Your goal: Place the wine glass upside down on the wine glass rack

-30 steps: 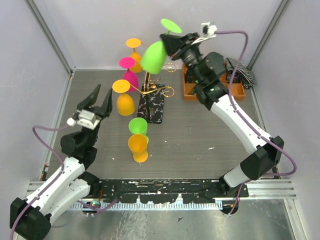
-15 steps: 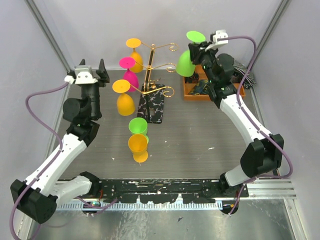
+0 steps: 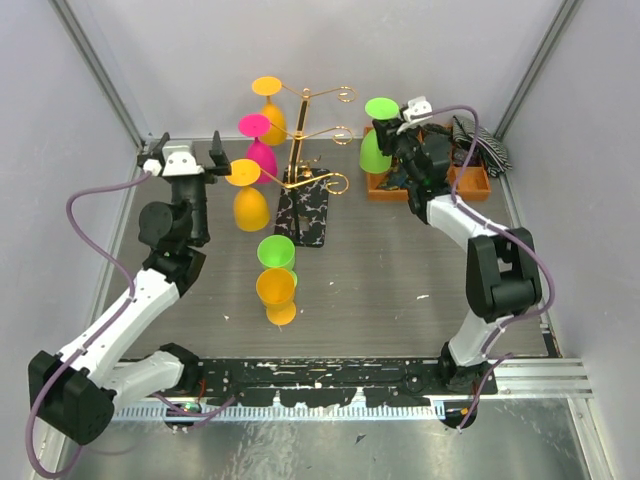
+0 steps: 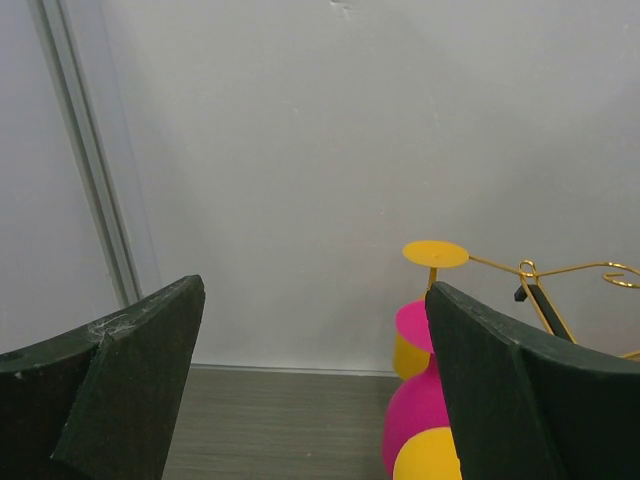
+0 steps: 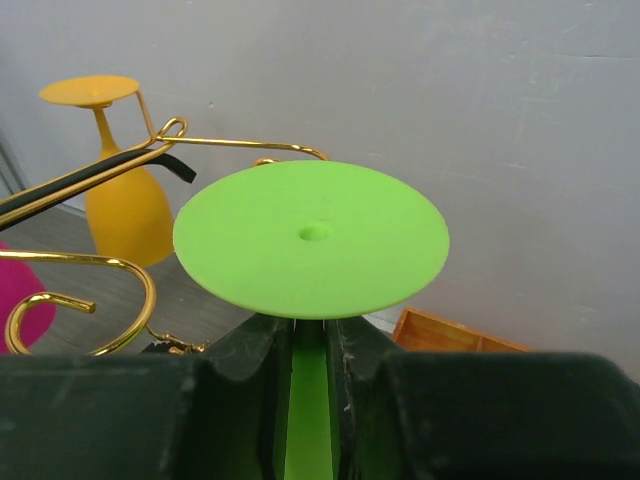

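Top external, change: within 1 second my right gripper (image 3: 400, 128) had carried the green wine glass (image 3: 374, 152) rightward, away from the top of the wine glass rack (image 3: 297, 150). The glass had gone from tilted to foot up, bowl down.
Right gripper: clenched on the stem just under the foot disc (image 5: 310, 240), with fingers (image 5: 250, 370) pressed on both sides.
Wine glass: held in the air to the right of the rack, above the left end of the orange tray (image 3: 470, 182), and apart from the rack.
Left gripper (image 3: 187, 158): released, jaws spread wide. It had moved level, high over the table, to just beside the hanging orange glass (image 3: 248, 195).
Rack load: 3 glasses hung upside down on the left side, the pink glass (image 3: 258, 145) in the middle.
Table: 1 standing green glass (image 3: 276, 250) and 1 standing orange glass (image 3: 276, 288) stood before the black base (image 3: 303, 215).
Room: 3 curled arm ends pointed toward the held glass. The middle curl (image 3: 345, 133) lay near the bowl, with a gap between them.
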Tool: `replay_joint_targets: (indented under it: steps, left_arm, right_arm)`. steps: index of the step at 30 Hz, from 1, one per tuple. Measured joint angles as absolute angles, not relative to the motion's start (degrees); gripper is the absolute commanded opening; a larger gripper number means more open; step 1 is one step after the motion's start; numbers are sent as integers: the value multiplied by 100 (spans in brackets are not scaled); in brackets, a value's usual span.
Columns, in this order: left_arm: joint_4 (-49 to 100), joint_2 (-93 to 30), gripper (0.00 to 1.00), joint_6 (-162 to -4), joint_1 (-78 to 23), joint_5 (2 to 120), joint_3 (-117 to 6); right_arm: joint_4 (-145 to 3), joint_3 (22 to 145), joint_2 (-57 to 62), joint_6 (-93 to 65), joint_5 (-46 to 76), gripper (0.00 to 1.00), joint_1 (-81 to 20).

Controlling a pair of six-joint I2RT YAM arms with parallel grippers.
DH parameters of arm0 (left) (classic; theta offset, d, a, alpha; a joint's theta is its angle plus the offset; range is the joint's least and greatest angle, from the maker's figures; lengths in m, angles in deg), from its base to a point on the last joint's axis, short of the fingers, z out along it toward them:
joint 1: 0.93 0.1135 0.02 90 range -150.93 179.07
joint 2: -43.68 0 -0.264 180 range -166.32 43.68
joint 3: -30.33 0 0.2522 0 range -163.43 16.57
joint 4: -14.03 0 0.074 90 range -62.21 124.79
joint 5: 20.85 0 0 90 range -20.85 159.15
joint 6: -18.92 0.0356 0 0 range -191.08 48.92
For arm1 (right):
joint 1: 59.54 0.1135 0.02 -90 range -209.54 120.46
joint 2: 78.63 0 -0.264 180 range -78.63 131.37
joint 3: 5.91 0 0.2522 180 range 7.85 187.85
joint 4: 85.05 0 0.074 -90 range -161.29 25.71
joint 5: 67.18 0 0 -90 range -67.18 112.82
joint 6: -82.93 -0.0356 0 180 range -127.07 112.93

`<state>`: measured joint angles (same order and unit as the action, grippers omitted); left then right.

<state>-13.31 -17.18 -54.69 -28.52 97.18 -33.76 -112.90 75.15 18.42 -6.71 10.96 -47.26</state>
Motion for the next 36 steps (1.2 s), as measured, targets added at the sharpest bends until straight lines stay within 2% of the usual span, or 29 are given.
replay_joint_targets:
  steps: [6,16,24,36]
  left_arm:
    - [-1769,-1338,98,-5867,-2852,9805,-2692]
    - [-2641,-1472,98,-6197,-2852,9558,-1970]
    - [-3027,-1950,98,-6197,-2852,9167,-1966]
    - [-3290,-1585,98,-6234,-2852,8822,-1914]
  right_arm:
    - [-12549,7389,2583,-627,571,1,-4724]
    - [-13373,7463,3038,-682,-165,1,-4728]
    - [-13799,7964,3514,-868,-537,1,-4728]
    - [-14070,9008,4603,-1384,-880,1,-4728]
